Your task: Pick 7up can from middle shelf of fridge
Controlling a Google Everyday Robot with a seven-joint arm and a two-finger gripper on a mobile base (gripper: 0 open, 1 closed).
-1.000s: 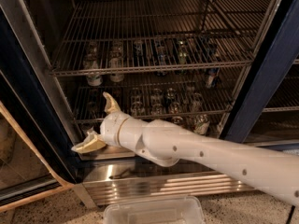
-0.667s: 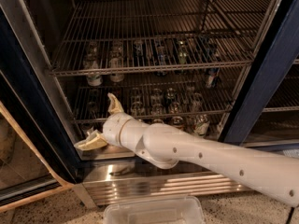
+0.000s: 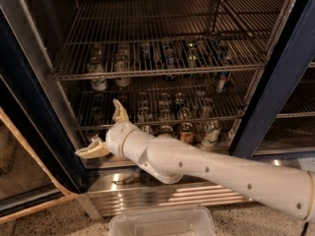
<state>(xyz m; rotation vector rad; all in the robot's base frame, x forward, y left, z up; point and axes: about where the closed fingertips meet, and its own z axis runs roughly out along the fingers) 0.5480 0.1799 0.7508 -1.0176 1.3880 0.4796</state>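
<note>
Gripper (image 3: 106,131) barely shifted since a second ago: fingers spread wide, empty, low at the fridge's (image 3: 275,92) left front. 7up can (image 3: 99,82): rear left of middle shelf (image 3: 224,118), above the gripper, top veiled by upper rack (image 3: 162,43) wires. Other cans (image 3: 187,132) dim, labels illegible; bin (image 3: 162,222) cut off below.

Fridge (image 3: 290,77): dark blue frame, steel wire racks, dim interior. Middle shelf (image 3: 226,117): carries rows of upright cans, most seen through the rack above. 7up can (image 3: 99,82): pale body with green, standing at the left of this shelf, just beside a similar can (image 3: 122,77). Claw (image 3: 106,131): fingers spread wide, holding nothing, at the lower left of the opening, below the 7up can and apart from it. White arm (image 3: 206,168): crosses in front of the ribbed kick plate (image 3: 147,195). Clear plastic tub (image 3: 162,222): on the floor below
</note>
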